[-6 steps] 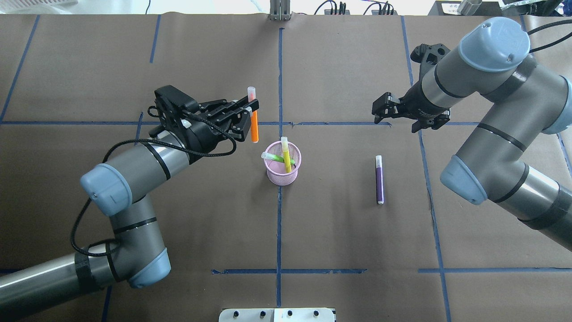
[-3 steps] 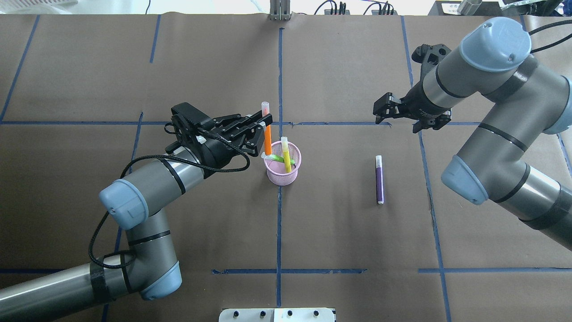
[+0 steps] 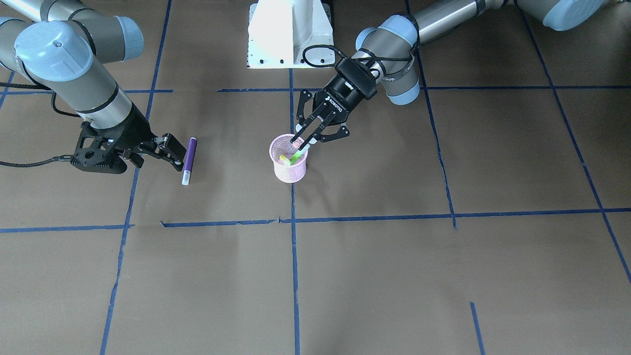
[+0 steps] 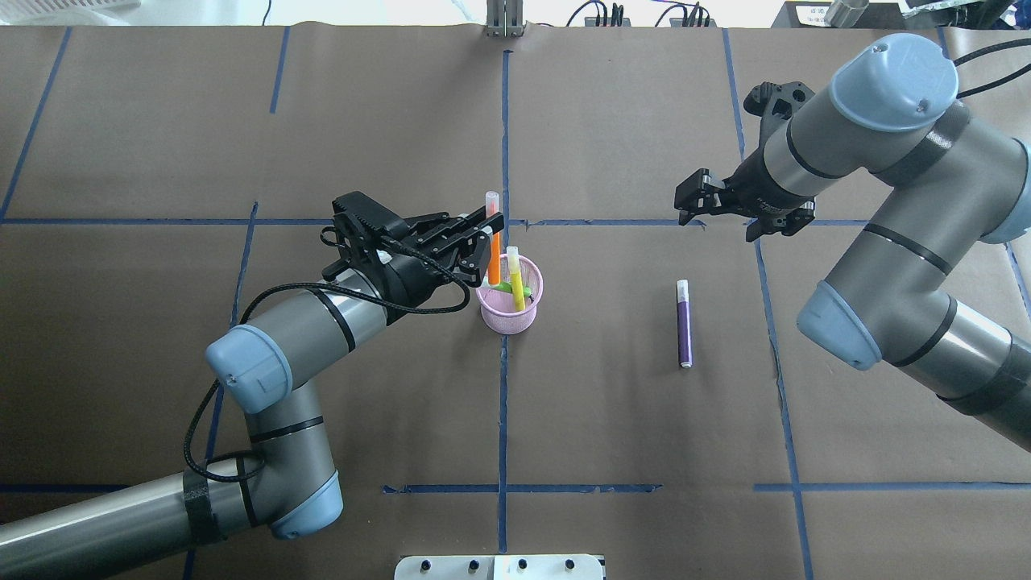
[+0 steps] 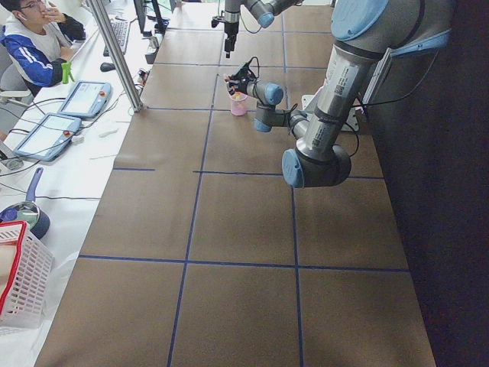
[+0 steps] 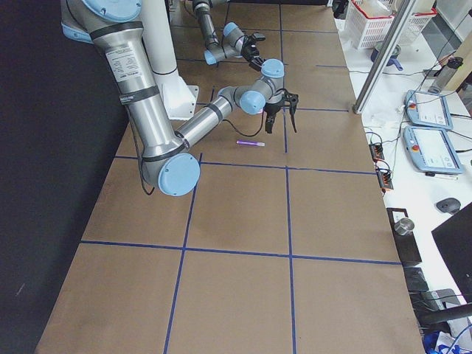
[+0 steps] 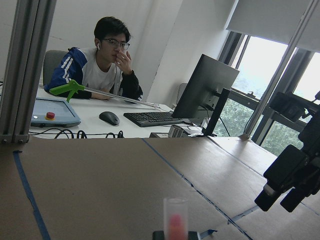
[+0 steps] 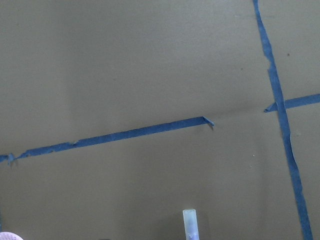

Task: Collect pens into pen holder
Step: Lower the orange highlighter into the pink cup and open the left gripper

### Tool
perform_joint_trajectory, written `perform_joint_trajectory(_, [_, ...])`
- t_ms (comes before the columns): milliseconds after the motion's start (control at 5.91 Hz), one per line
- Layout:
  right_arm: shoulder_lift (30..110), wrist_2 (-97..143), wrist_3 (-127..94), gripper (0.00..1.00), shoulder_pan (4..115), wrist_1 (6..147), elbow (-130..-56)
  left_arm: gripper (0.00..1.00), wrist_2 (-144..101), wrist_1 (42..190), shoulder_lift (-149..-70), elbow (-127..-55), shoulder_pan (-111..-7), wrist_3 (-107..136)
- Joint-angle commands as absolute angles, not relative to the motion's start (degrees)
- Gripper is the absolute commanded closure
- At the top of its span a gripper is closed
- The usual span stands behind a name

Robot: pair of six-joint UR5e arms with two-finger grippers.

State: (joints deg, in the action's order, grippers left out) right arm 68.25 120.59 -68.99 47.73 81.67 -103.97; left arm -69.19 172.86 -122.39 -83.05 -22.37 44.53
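We see the left gripper clenched on the orange pen, which it holds upright, pale cap up, with the lower end at the near-left rim of the pink mesh pen holder. The holder stands at the middle of the paper-covered table. A yellow pen and a green pen lean crossed inside the holder. The purple pen lies flat on the table well to the holder's right. The right gripper hangs above the table with its jaws spread and empty, beyond the purple pen's cap end and clear of it.
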Motion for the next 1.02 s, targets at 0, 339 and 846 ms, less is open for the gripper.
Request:
perform_joint_trajectory(0, [68.3, 120.5, -69.0, 0.0, 47.7, 81.7, -103.9, 1.0, -69.2, 172.8, -122.9, -81.7, -21.6, 44.5])
perform_joint_trajectory(339, [68.3, 120.6, -69.0, 0.0, 47.8, 81.7, -104.0, 1.0, -67.2, 172.8, -122.8, -80.9, -19.9, 44.2])
perform_joint_trajectory(846, [68.4, 120.5, -69.1, 0.0, 47.8, 81.6, -104.2, 0.0, -65.4, 173.0, -123.8, -81.4, -19.2, 35.1])
